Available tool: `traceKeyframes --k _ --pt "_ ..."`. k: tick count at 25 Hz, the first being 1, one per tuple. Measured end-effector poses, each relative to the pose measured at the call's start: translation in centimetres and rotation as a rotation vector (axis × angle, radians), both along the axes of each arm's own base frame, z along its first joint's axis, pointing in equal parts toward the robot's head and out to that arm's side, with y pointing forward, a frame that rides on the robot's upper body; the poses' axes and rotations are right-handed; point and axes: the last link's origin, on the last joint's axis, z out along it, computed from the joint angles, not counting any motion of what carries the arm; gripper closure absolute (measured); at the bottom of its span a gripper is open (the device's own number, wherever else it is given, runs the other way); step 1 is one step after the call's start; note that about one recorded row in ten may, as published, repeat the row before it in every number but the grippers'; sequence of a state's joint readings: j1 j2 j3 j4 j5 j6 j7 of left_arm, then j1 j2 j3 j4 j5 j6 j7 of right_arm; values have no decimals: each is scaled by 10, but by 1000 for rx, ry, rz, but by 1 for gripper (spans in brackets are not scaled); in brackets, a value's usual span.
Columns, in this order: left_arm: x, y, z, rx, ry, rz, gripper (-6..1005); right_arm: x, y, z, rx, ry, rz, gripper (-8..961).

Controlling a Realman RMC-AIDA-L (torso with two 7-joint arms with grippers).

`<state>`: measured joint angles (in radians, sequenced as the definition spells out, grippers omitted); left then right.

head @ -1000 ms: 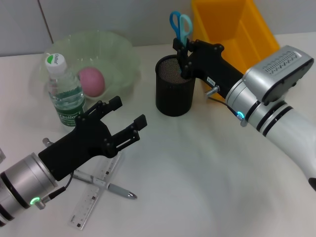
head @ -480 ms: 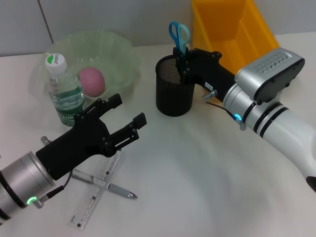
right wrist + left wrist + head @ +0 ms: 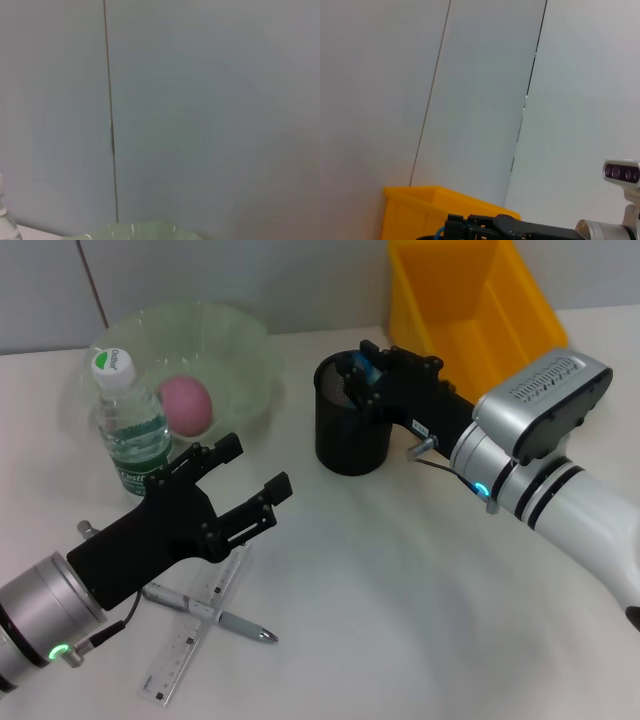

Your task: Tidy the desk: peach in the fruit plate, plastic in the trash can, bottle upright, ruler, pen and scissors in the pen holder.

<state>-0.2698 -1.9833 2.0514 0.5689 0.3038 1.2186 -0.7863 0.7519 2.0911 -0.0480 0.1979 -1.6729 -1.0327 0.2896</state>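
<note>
Head view: the right gripper (image 3: pixel 362 377) reaches over the rim of the black mesh pen holder (image 3: pixel 352 432), its fingers opening to let go of the blue-handled scissors (image 3: pixel 366 368), which sit low inside the holder with only the handles showing. The left gripper (image 3: pixel 247 480) hovers above the white desk (image 3: pixel 400 600) with its fingers spread apart, holding nothing. Beneath its arm lie the clear ruler (image 3: pixel 193 633) and the pen (image 3: pixel 215 616), crossing one another. The bottle (image 3: pixel 127 427) stands upright just beside the green fruit plate (image 3: pixel 240 350), in which the pink peach (image 3: pixel 186 405) rests. A yellow bin (image 3: pixel 470 300) stands behind the pen holder.
</note>
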Motion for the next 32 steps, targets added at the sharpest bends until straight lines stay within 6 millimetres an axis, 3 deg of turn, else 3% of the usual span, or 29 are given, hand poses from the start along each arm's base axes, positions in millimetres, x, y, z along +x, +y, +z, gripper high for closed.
traceKeyframes --k 13,15,17,19,20,22,23,24,25,32 --pt "-5 -2 4 -2 0 -1 184 12 -18 14 32 118 12 467" --pt "-6 -3 5 -5 1 -3 184 19 -28 21 6 174 27 243" --pt "-7 -3 7 -7 1 -3 184 23 -32 25 -7 194 37 217" --pt "-8 -4 8 -24 4 -4 184 32 -43 41 -52 255 79 190" --pt "-10 -4 9 -43 12 -5 185 40 -55 59 -119 297 129 177" --pt "-11 -4 9 -50 16 -6 185 44 -60 67 -154 307 145 177" --pt "-13 -3 12 -68 30 -4 184 50 -71 85 -234 298 187 177" --pt "-13 -3 12 -68 30 -4 184 50 -71 85 -234 298 187 177" --pt "-15 -1 14 -78 37 1 184 56 -80 99 -304 264 213 177" --pt "-19 3 21 -118 57 15 184 71 -98 127 -515 133 215 177"
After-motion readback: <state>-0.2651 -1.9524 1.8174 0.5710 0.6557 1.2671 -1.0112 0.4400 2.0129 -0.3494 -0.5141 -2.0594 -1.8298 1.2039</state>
